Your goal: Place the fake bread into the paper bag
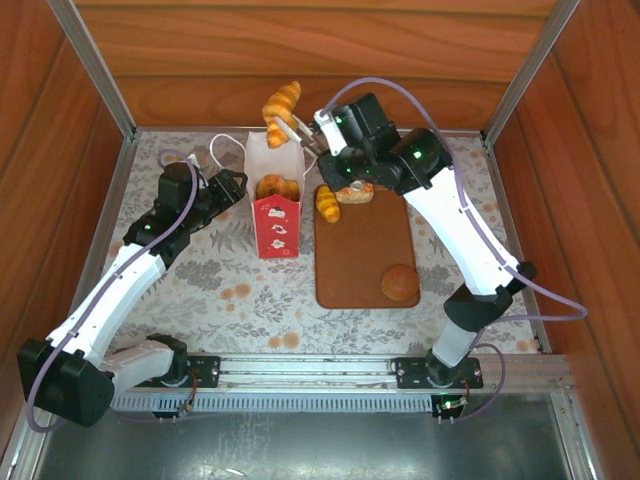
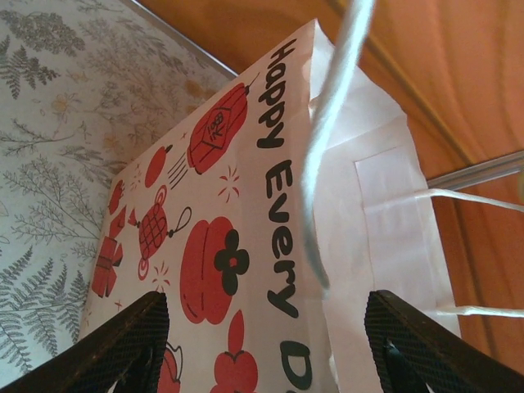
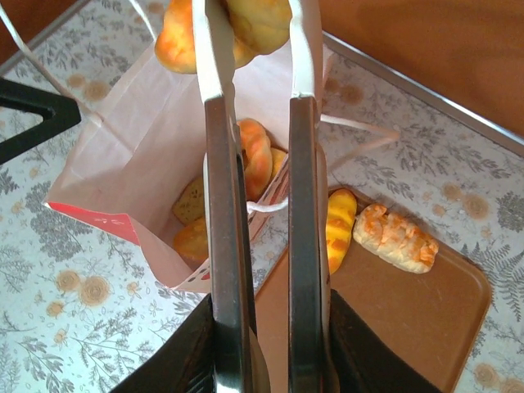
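Note:
The paper bag (image 1: 275,215) stands upright and open, white above and red below, with several golden pastries (image 1: 277,186) inside. My right gripper (image 1: 338,145) is shut on metal tongs (image 1: 300,133), which pinch a croissant (image 1: 282,102) above the bag's mouth. In the right wrist view the tong arms (image 3: 221,164) run over the bag (image 3: 123,139) to the croissant (image 3: 176,41). A yellow roll (image 1: 327,203), a pale pastry (image 1: 354,192) and a round brown bun (image 1: 400,282) lie on the tray. My left gripper (image 1: 235,185) is open at the bag's left side, and the bag's printed corner (image 2: 270,246) sits between its fingers (image 2: 123,340).
A brown tray (image 1: 360,250) lies right of the bag on the floral tablecloth. Wooden walls and metal rails close in the back and both sides. A white cord handle (image 2: 327,147) hangs in front of the left wrist camera.

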